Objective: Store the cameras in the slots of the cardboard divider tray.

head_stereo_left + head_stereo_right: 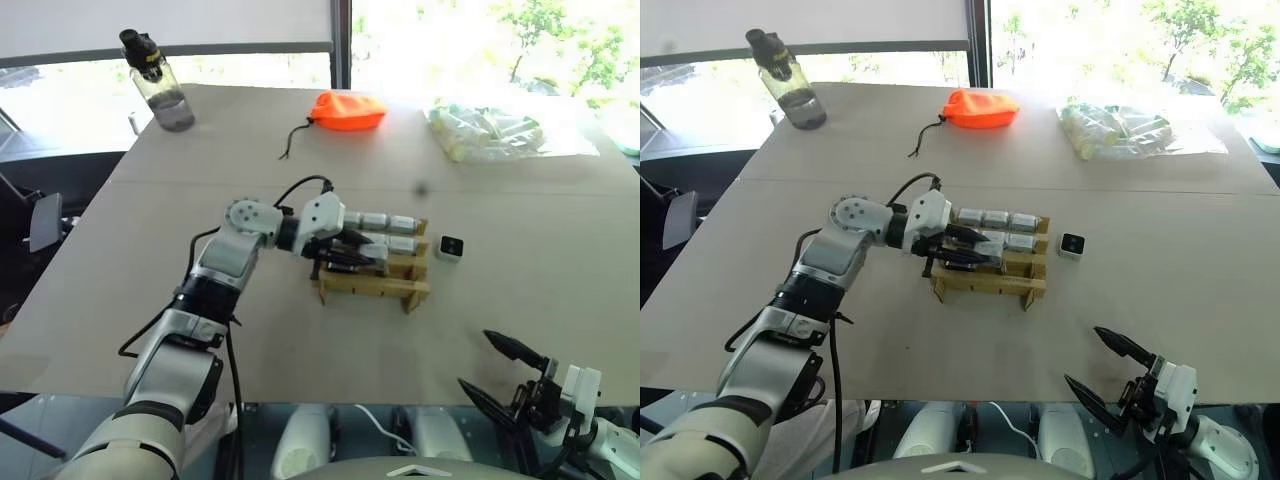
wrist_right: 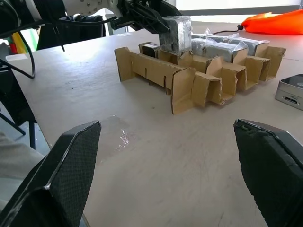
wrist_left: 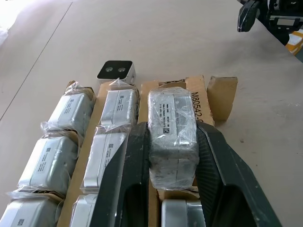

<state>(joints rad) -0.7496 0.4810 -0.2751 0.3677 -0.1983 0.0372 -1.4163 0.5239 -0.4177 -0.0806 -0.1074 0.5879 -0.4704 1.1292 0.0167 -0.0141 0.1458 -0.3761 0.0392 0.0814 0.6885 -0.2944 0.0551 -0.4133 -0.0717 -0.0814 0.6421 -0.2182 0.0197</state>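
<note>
- The left gripper (image 3: 173, 161) is clenched on a plastic-wrapped camera (image 3: 172, 127), holding it by its two sides over the near row of the tray (image 1: 372, 285), not yet down in a slot.
- To seat it well, I judge the block should stay square to the cardboard strips and go straight down; any tilt could catch a strip edge or the loose wrap.
- Release only once it rests low in the slot, then pull the fingers out along the row so neighbours are not dragged.
- Wrapped cameras already fill the other two rows, so room beside the fingers is tight.
- One bare camera (image 1: 452, 246) lies on the table (image 1: 520, 200) just beside the tray, at its 3 o'clock.
- The left arm reaches in from the tray's 9 o'clock, wrist bent so the gripper lies nearly level along the row.
- The right gripper (image 1: 1110, 368) hangs released, spread wide, at the table's near edge, around 5 o'clock from the tray and well apart from it.
</note>
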